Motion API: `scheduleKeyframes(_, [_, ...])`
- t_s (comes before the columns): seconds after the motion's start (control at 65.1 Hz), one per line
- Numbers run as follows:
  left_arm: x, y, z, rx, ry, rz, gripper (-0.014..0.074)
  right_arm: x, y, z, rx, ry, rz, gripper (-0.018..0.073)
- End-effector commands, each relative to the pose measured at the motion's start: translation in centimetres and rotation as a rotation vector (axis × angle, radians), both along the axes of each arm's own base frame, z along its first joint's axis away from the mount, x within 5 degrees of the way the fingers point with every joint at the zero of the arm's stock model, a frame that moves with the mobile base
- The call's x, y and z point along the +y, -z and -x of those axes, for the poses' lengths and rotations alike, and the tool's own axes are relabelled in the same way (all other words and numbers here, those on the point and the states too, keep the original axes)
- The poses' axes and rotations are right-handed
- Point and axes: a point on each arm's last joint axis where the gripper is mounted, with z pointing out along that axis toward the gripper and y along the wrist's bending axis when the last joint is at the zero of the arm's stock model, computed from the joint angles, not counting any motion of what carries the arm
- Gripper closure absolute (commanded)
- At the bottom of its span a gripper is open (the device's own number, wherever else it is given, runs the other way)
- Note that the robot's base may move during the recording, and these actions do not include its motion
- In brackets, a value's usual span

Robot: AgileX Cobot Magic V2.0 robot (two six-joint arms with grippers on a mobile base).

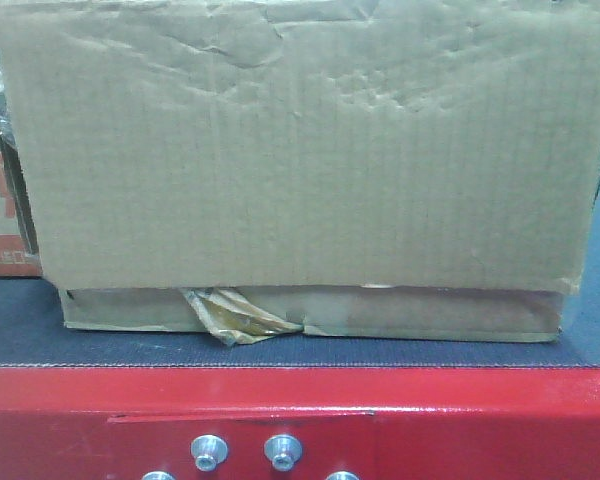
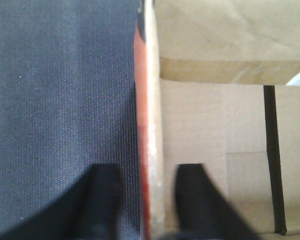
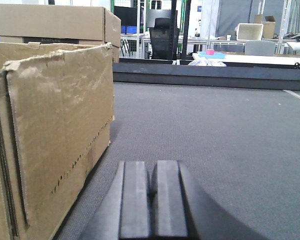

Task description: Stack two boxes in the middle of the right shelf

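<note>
The left gripper (image 2: 149, 172) has its jaws spread, one on each side of a box wall (image 2: 151, 100). The right gripper (image 3: 151, 172) has its jaws pressed together, beside a brown box (image 3: 55, 130) on the worktop (image 3: 215, 150).

The brown box (image 1: 300, 150) is matt corrugated cardboard, creased and dented, with its fluting showing through. Its torn tape (image 1: 235, 315) is yellowish, crinkled and slightly glossy. The surface (image 1: 280, 352) is a dark, matt, finely woven belt. Its red-painted metal edge (image 1: 480, 410) is glossy and holds shiny metal bolts (image 1: 283, 450). The right tool (image 3: 151, 170) looks smooth, dark and matt.
</note>
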Motion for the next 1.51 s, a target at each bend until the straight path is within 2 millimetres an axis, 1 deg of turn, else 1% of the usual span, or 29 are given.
scheduleKeyframes(0.0, [-0.1,-0.4,-0.2,-0.021,0.007,-0.003,0.0566,0.0,-0.3,0.0,-0.023,0.006,0.009,0.0721])
scheduleKeyframes(0.077, [-0.2,-0.6,-0.3,-0.031,0.005,0.008,0.0699,0.0,-0.3,0.0,-0.023,0.006,0.009,0.0721])
scheduleKeyframes(0.154, [-0.4,-1.2,-0.5,-0.053,0.002,0.035,0.0707,0.0,-0.3,0.0,-0.023,0.006,0.009,0.0721])
scheduleKeyframes(0.261, [-0.3,-3.2,-0.9,-0.116,-0.015,0.038,0.0707,0.0,-0.3,0.0,-0.023,0.006,0.009,0.0721])
scheduleKeyframes(0.384, [0.5,-7.5,-1.1,-0.246,-0.117,0.052,0.0707,0.0,-0.3,0.0,-0.023,0.006,0.009,0.0721])
scheduleKeyframes(0.415, [0.7,-9.0,-1.0,-0.286,-0.15,0.055,0.0707,0.0,-0.3,0.0,-0.023,0.006,0.009,0.0721])
scheduleKeyframes(0.507, [0.6,-12.7,-0.6,-0.377,-0.196,0.058,0.0707,0.0,-0.3,0.0,-0.023,0.006,0.009,0.0721])
scheduleKeyframes(0.553, [-0.1,-14.7,-0.3,-0.427,-0.183,0.051,0.0707,0.0,-0.3,0.0,-0.023,0.006,0.009,0.0721])
scheduleKeyframes(0.614, [-1.2,-16.7,0.2,-0.469,-0.154,0.029,0.0707,0.0,-0.3,0.0,-0.023,0.006,0.009,0.0721])
scheduleKeyframes(0.661, [-2.2,-18.5,0.6,-0.514,-0.151,0.009,0.0707,0.0,-0.3,0.0,-0.023,0.006,0.009,0.0721])
scheduleKeyframes(0.722, [-3.7,-20.3,1.3,-0.555,-0.168,-0.005,0.0707,0.0,-0.3,0.0,-0.023,0.006,0.009,0.0721])
scheduleKeyframes(0.799, [-5.9,-22.4,2.3,-0.612,-0.182,-0.027,0.0707,0.0,-0.3,0.0,-0.023,0.006,0.009,0.0721])
scheduleKeyframes(0.845, [-8.2,-23.9,3.0,-0.671,-0.172,-0.007,0.0707,0.0,-0.3,0.0,-0.023,0.006,0.009,0.0721])
scheduleKeyframes(0.906, [-10.6,-24.7,3.5,-0.706,-0.164,0.042,0.0707,0.0,-0.3,0.0,-0.023,0.006,0.009,0.0721])
scheduleKeyframes(0.968, [-12.9,-24.8,3.8,-0.709,-0.149,0.092,0.0707,0.0,-0.3,0.0,-0.023,0.006,0.009,0.0721])
scheduleKeyframes(1.045, [-15.3,-24.6,4.0,-0.696,-0.133,0.152,0.0707,0.0,-0.3,0.0,-0.023,0.006,0.009,0.0721])
scheduleKeyframes(1.121, [-17.6,-23.8,4.0,-0.655,-0.109,0.195,0.0707,0.0,-0.3,0.0,-0.023,0.006,0.009,0.0721])
scheduleKeyframes(1.198, [-19.7,-22.5,3.9,-0.597,-0.092,0.221,0.0707,0.0,-0.3,0.0,-0.023,0.006,0.009,0.0721])
scheduleKeyframes(1.275, [-21.5,-20.0,3.3,-0.515,-0.087,0.181,0.0707,0.0,-0.3,0.0,-0.023,0.006,0.009,0.0721])
scheduleKeyframes(1.352, [-22.8,-17.7,3.0,-0.446,-0.098,0.155,0.0707,0.0,-0.3,0.0,-0.023,0.006,0.009,0.0721])
scheduleKeyframes(1.49, [-25.1,-13.2,2.8,-0.298,-0.062,0.101,0.0707,0.0,-0.3,0.0,-0.023,0.006,0.009,0.0721])
